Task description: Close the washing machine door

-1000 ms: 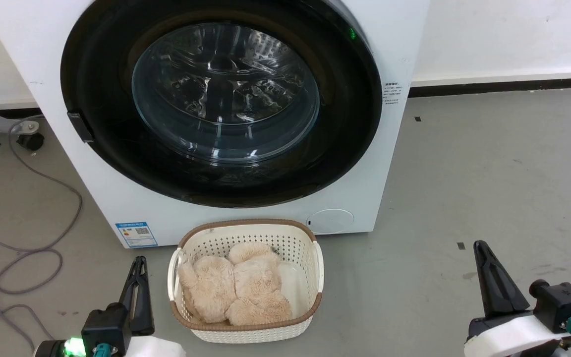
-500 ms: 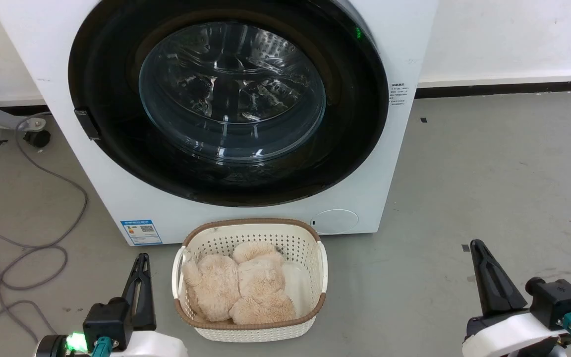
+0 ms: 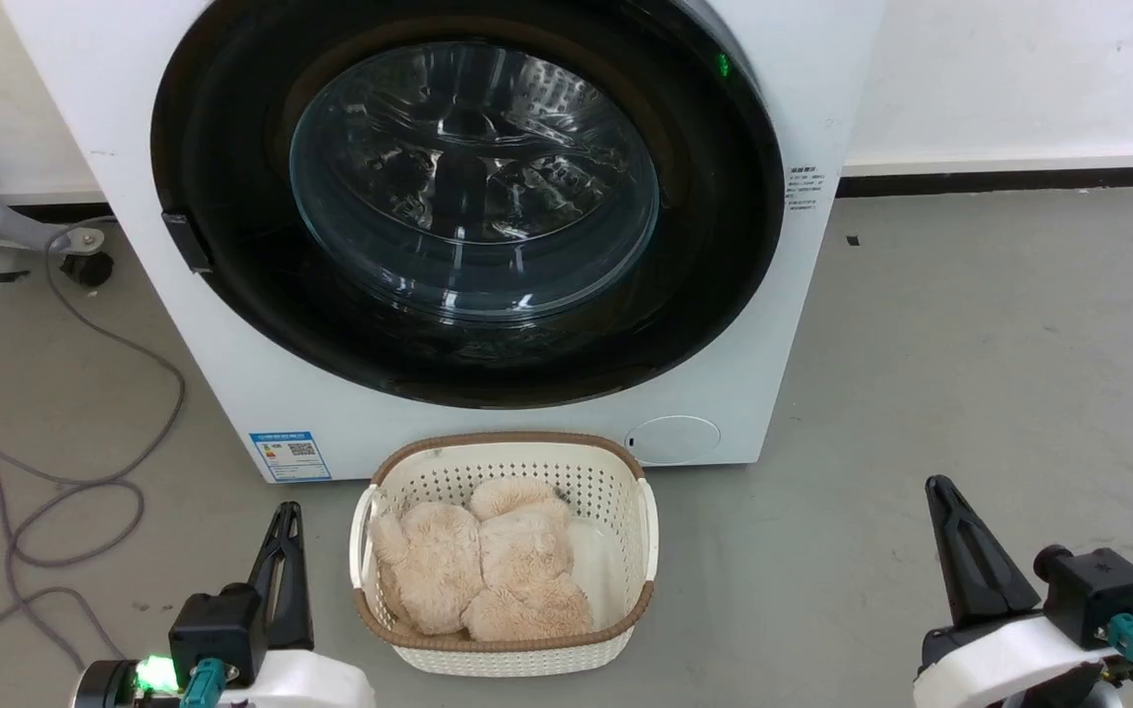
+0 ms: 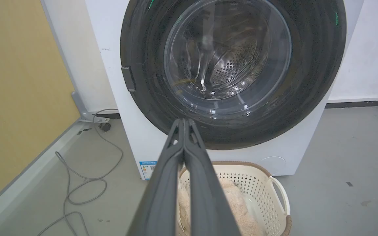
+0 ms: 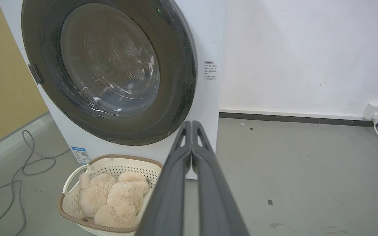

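Where the washing machine (image 3: 262,393) stands at the far side of the grey floor, the washing machine door (image 3: 473,187) is seen lying flat against its white front. The round opening is covered by the black rim, and the steel drum can be made out through the glass bowl. The door appears flush, though whether it is fully latched cannot be judged. A small dark tab (image 3: 185,241) is set at the left edge of the rim, and a blue label (image 3: 289,455) is fixed at the lower left corner of the machine. Just in front of the machine a cream perforated basket (image 3: 517,661) is placed on the floor, with a beige plush toy (image 3: 483,580) lying in it. The left gripper (image 3: 283,516) is held low at the near left, just beside the basket, and the right gripper (image 3: 938,489) at the near right, well apart from it. In both wrist views the two dark fingers are pressed together along their length, so each pair of jaws is closed with nothing held. A grey cable (image 3: 85,482) is looped on the floor at the left.
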